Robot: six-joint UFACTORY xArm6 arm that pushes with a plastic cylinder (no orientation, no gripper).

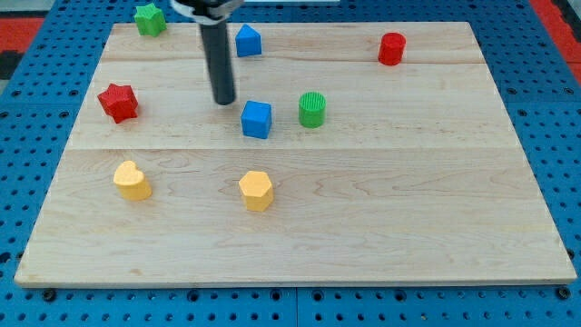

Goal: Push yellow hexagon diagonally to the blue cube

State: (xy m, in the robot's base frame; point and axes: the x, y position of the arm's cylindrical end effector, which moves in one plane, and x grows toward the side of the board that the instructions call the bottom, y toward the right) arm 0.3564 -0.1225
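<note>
Our arm carries no fingers at all, only a dark rod, so nothing opens, closes or is held. Our tip (pixel 223 101) rests on the wooden bench (pixel 408 209) just to the view's left of the blue cube (pixel 257 119), apart from it and touching no block.

The yellow hexagon (pixel 256 190), the piece we mean to move, sits well below our tip toward the view's bottom, almost straight beneath the blue cube with bare wood between the two. We judge the push has not begun: the step in hand is the approach.

The next move calls for carrying our tip down past the cube without clipping it, round to the hexagon's far side toward the view's bottom, and setting it off-centre there so the shove runs at a slant up toward the cube.

Elsewhere, a yellow heart-shaped block (pixel 132 180) lies down and to the view's left of our tip, a red star (pixel 118 101) out to its left, a green cylinder (pixel 311 109) beyond the cube, a second blue block (pixel 248 40) just above and right of the rod, a green star (pixel 150 18) and a red cylinder (pixel 391 48) farther off.
</note>
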